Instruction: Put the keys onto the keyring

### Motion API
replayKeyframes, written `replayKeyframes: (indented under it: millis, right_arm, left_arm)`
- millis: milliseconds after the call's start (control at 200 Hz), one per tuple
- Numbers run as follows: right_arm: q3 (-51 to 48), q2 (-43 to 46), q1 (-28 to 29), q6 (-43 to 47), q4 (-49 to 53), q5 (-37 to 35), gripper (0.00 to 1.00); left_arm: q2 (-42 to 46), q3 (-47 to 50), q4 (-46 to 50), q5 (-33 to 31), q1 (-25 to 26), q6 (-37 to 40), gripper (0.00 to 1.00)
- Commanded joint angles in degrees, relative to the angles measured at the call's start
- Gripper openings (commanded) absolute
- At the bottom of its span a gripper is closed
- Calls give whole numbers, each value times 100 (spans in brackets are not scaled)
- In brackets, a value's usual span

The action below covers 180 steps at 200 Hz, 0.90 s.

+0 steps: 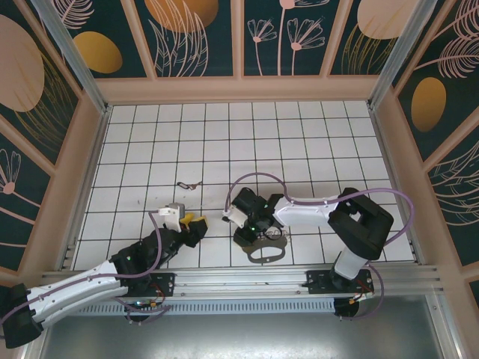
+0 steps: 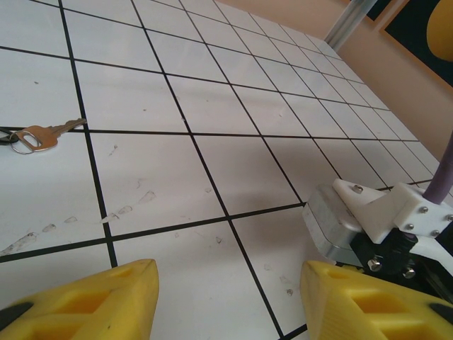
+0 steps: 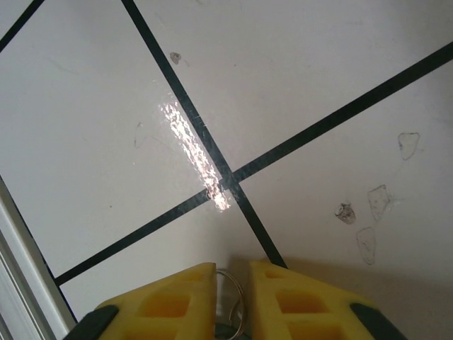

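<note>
One key (image 2: 39, 136), brass-coloured with a small ring at its head, lies flat on the white tiles at the left of the left wrist view; from above the key (image 1: 187, 184) is a small dark shape beyond the left arm. My left gripper (image 2: 226, 297) is open and empty over a tile seam, well short of the key. The keyring (image 1: 266, 252), a thin metal loop, is between the fingers of my right gripper (image 1: 253, 226). In the right wrist view my right gripper (image 3: 231, 283) is nearly closed, with a thin metal ring (image 3: 233, 294) pinched between its yellow fingers.
The right arm's white and metal wrist (image 2: 368, 219) sits close to the right of my left fingers. Purple cables (image 1: 262, 178) arc above the right arm. An aluminium rail (image 1: 224, 280) runs along the near edge, and peach walls (image 1: 239, 90) enclose the tiled floor.
</note>
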State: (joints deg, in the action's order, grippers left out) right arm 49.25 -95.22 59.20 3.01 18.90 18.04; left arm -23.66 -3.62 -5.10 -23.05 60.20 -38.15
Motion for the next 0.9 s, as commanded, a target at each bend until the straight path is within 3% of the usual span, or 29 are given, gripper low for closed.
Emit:
replayKeyframes:
  millis: [0,896]
  right_arm:
    - [14,26,73,-23,349,-54,17]
    - [-30,371,191,-403,488,305,20]
  left_arm:
    - [20,40,9,-96,-27,45,56]
    - [127,158,-61,-48,-26,31,56]
